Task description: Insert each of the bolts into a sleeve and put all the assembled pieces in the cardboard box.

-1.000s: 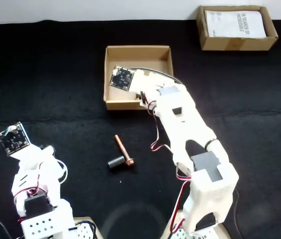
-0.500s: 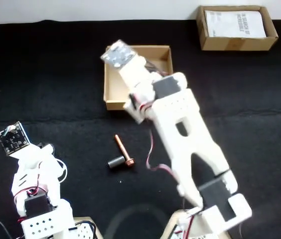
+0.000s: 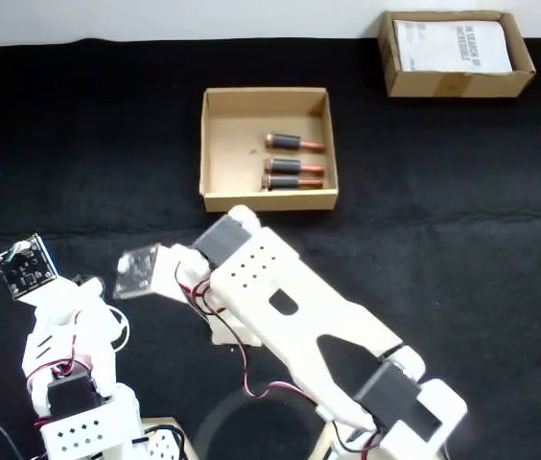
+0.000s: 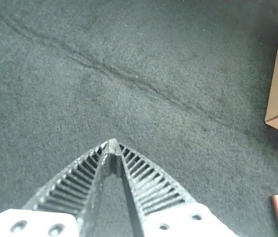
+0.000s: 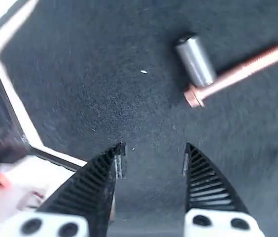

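Creased black cloth (image 3: 501,287) under the cardboard box (image 3: 235,163); white wall (image 3: 155,17) behind

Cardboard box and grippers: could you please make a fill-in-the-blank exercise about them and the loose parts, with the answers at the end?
1. The cardboard box holds ___ assembled pieces.
2. The right gripper is ___.
3. The left gripper is ___.
4. On the table lie one loose sleeve and ___ loose bolt.

Missing words: three; open; shut; one.
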### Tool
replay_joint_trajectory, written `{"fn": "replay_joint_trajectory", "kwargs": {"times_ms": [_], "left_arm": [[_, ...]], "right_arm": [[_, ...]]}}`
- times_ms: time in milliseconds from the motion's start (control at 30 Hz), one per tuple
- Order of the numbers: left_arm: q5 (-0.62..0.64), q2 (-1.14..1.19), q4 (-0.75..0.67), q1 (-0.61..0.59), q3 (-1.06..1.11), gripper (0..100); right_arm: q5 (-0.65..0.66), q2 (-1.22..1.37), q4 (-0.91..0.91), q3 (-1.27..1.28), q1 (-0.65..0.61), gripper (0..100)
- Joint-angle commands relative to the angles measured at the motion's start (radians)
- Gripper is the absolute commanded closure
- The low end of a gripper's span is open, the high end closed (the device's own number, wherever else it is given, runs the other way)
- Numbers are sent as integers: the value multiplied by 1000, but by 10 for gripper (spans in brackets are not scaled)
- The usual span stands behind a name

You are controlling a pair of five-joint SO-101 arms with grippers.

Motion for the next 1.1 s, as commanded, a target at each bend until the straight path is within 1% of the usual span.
{"fn": "replay_joint_trajectory", "kwargs": {"times_ms": [0,167,333,467,567,633,867,1067], "left_arm": [[-6,-7,2,-8,16,991],[-6,-7,2,-8,16,991],[-6,-8,-5,-38,16,991],[-6,-10,-5,-39,16,991],[-6,-10,-5,-39,16,991],[-6,-10,-3,-39,16,991],[-6,-12,-3,-39,16,991],[-6,-12,-2,-39,16,991]], "right_arm": [[57,33,-79,13,-7,832],[57,82,-206,12,18,832],[58,151,-288,12,24,832],[58,217,-337,12,45,832],[97,271,-381,10,62,832],[115,305,-380,-8,64,832],[114,412,-375,-127,62,832],[120,487,-309,-214,50,832]]}}
